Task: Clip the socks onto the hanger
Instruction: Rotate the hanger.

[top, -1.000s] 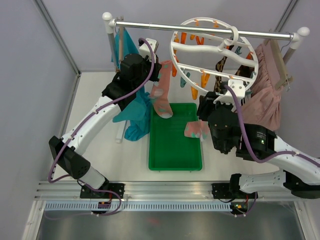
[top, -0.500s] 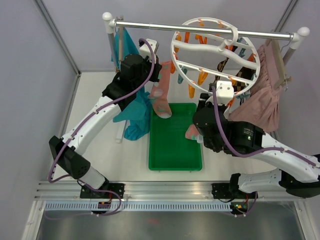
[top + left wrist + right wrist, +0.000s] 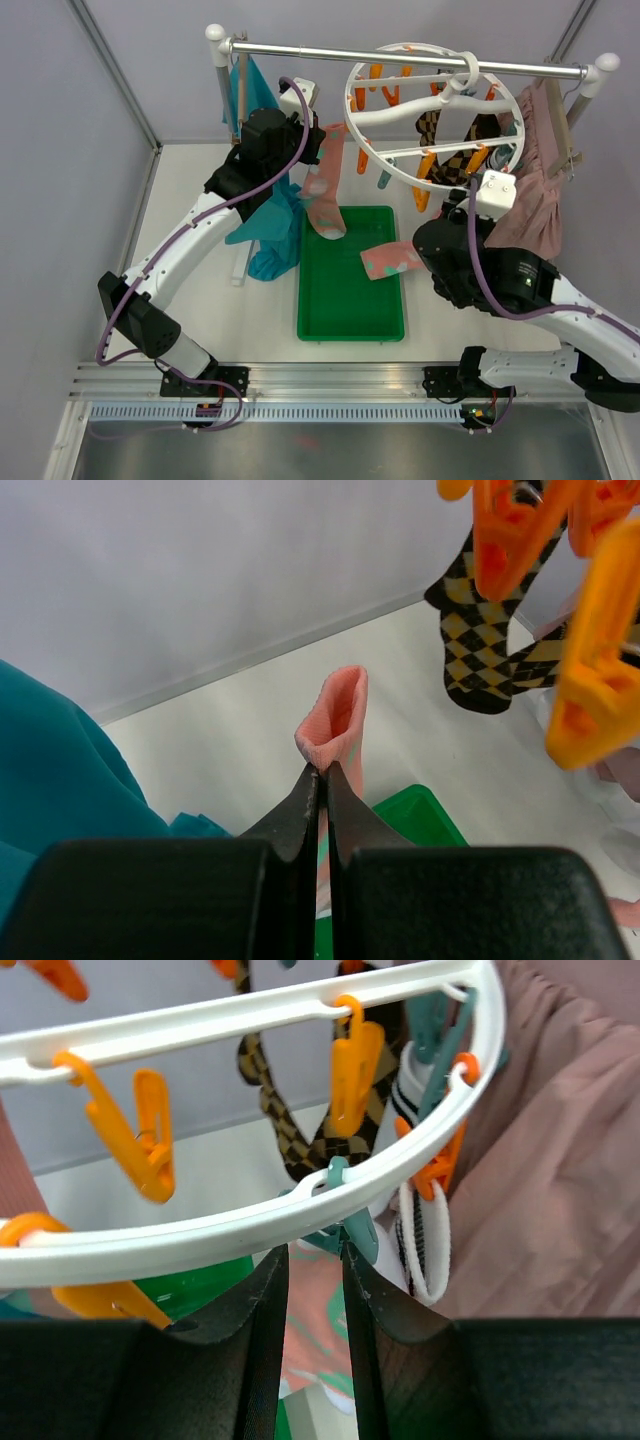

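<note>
one pink sock (image 3: 338,715) | pinched in left gripper (image 3: 320,770) | right gripper (image 3: 312,1255) at hanger (image 3: 200,1240)

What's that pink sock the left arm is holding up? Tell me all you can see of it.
A soft knitted sock, salmon pink with mint and white patches. It hangs limp, cuff uppermost, pinched at the cuff by the left gripper, jaws shut on it. The ribbed cuff stands open above the fingertips. Its foot dangles over the back left corner of the green tray; contact there is unclear.
</note>
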You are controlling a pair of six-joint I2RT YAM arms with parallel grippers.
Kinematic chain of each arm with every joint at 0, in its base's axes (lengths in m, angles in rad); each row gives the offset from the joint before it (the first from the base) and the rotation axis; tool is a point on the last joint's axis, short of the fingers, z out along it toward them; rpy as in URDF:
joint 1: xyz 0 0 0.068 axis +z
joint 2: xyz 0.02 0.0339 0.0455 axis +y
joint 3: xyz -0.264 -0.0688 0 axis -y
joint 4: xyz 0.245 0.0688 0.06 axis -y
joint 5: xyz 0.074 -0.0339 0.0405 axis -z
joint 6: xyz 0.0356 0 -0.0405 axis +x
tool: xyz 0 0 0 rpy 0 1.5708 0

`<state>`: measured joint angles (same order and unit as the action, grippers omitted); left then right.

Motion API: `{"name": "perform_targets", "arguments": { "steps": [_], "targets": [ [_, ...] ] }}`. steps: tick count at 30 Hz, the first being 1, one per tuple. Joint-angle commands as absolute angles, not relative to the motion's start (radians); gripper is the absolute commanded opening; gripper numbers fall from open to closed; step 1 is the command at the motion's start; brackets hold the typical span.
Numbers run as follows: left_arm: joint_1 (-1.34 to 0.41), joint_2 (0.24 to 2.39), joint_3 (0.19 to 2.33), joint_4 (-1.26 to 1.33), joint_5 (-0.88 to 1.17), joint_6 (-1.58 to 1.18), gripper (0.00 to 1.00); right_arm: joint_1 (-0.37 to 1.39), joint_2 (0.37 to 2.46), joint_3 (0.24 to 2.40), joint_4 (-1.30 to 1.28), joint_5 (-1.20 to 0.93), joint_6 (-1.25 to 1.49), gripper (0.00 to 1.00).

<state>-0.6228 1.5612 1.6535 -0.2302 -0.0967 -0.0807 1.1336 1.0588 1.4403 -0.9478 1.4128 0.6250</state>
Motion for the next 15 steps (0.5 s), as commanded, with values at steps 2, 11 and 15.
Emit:
{"name": "perform_targets", "arguments": {
  "steps": [2, 11, 15],
  "targets": [
    [-0.615, 1.529, 1.658, -0.192, -0.061, -0.095, 0.02, 1.108, 1.006, 1.427, -0.988, 1.522, 0.640, 0.34],
    [-0.615, 1.505, 1.644, -0.192, -0.040, -0.098, 0.02, 1.003, 1.025, 1.390, -0.919, 1.519, 0.555, 0.35],
    [-0.617, 1.497, 1.644, -0.195, -0.015, -0.097, 0.02, 0.918, 1.045, 1.385, -0.922, 1.457, 0.542, 0.36]
  ]
}}
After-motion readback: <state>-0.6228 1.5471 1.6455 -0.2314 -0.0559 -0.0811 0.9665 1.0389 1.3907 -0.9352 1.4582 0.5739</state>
